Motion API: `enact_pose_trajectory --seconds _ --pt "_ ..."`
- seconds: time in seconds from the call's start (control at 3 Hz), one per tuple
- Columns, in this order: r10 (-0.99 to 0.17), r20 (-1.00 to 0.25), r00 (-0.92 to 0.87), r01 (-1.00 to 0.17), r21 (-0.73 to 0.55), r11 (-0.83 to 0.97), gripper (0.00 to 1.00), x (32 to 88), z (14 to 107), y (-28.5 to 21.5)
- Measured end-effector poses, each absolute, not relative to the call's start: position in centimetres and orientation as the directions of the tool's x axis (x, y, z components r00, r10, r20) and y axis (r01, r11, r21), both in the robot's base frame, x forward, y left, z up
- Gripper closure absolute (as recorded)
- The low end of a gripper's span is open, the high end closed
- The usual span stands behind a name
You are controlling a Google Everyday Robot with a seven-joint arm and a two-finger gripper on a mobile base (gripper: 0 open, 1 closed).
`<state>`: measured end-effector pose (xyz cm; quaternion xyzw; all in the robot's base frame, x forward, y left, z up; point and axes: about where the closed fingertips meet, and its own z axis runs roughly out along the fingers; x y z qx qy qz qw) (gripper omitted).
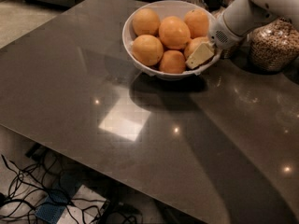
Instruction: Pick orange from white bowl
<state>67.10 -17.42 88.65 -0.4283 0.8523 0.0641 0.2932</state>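
The white bowl stands at the far middle of the dark table. It holds several oranges, among them one at the top middle, one at the front left and one at the front. My gripper, on a white arm coming in from the upper right, reaches into the bowl's right side. Its cream tip lies against the rightmost orange, which it partly hides. I cannot tell whether it holds that orange.
A grain-filled glass jar stands right of the bowl, just behind the arm. More dark items stand behind the bowl at the table's far edge. Cables lie on the floor below the table's near edge.
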Motion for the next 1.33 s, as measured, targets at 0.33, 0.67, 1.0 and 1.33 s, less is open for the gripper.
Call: enact_pose_trajectory --seconds 0.33,0.67,1.0,1.33 --pt "-0.702 -0.583 -0.409 -0.787 -0.163 0.594 0.97 66.5 90.1 -17.4" --pt "-0.726 -0.611 -0.317 -0.814 -0.218 0.539 1.0 65.8 92.9 -17.5" --pt "-0.754 -0.626 -0.2 -0.85 -0.272 0.452 1.0 64.8 94.9 -17.3" --pt "-0.757 -0.65 -0.066 -0.868 -0.337 0.364 1.0 63.8 96.6 -17.1"
